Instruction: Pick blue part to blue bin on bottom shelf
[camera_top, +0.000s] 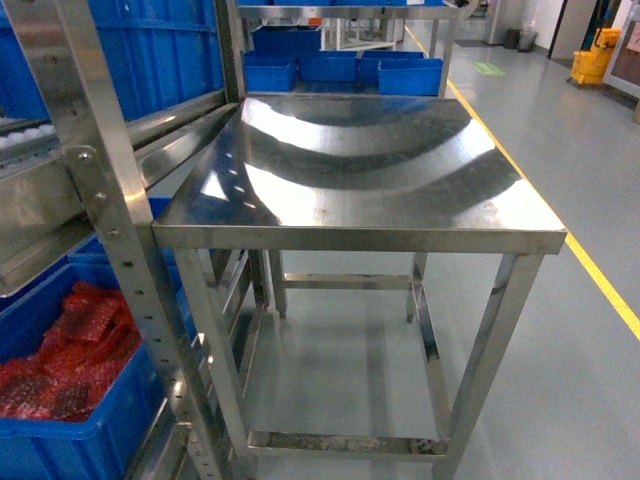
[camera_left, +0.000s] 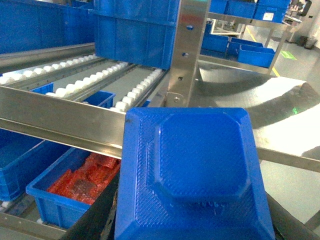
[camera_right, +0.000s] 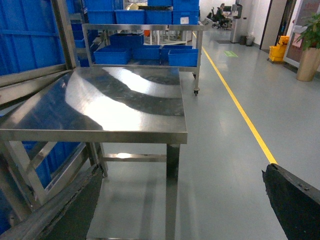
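blue part (camera_left: 200, 175): fills the lower middle of the left wrist view, dark-blue moulded block with a raised chamfered top; sits between the left gripper's dark fingers (camera_left: 95, 220), looks gripped, up in the air beside the rack; not seen in the head view
left gripper (camera_left: 192, 235): closed on the blue part, finger edges show at lower left and lower right of the part
blue bin (camera_left: 22, 160): partly seen at far left on the bottom shelf, smooth blue inside, next to the crate with red packets
bottom shelf (camera_left: 15, 220): mostly hidden, only a steel rail strip at lower left in the left wrist view
crate with red packets (camera_left: 75, 192): below the roller rail, red crinkly packets inside; also lower left in the head view (camera_top: 70, 390)
roller level (camera_left: 90, 85): upper steel level, rows of white rollers, blue crates resting on it
rack post (camera_left: 187, 50): shiny upright with holes, behind the part
steel table (camera_top: 360, 180): bare reflective top, right of the rack
right gripper (camera_right: 180, 210): dark fingers at lower left and lower right corners, wide apart, nothing between them
floor: grey, yellow line (camera_right: 240, 110) running past the table
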